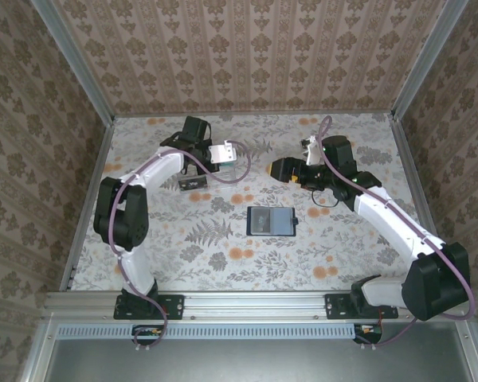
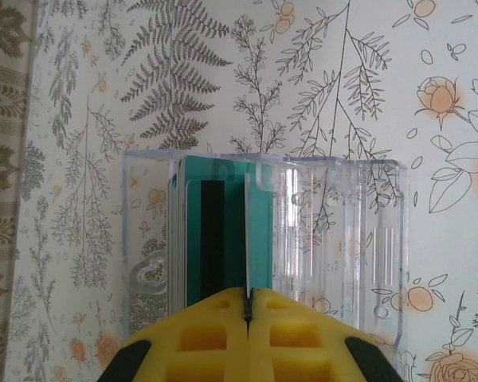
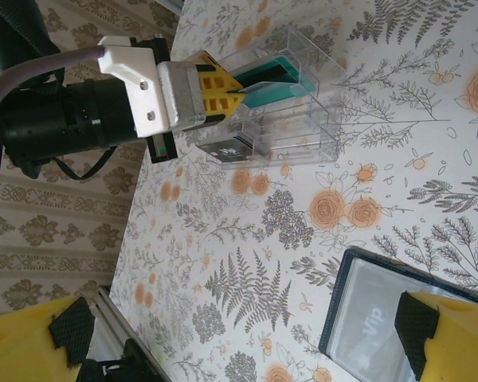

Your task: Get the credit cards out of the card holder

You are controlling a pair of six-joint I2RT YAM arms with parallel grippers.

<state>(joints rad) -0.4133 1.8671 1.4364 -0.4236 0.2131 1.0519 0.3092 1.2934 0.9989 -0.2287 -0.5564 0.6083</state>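
Observation:
The card holder (image 1: 271, 220) lies open and flat mid-table, navy with a greyish see-through pocket; in the right wrist view a card marked VIP shows inside the card holder (image 3: 366, 306). My left gripper (image 2: 247, 306) is shut on a thin credit card (image 2: 246, 239), seen edge-on and held upright over a clear compartment tray (image 2: 342, 231). A teal card (image 2: 263, 223) with a black stripe stands in the tray's left slot. My right gripper (image 1: 280, 169) hovers open beyond the holder, its yellow fingers (image 3: 24, 342) wide apart with nothing between them.
The clear tray (image 1: 229, 171) stands at the back left of the floral tabletop, under the left gripper (image 3: 219, 91). Patterned walls with metal posts close in the left, right and back. Open tabletop lies in front of the holder.

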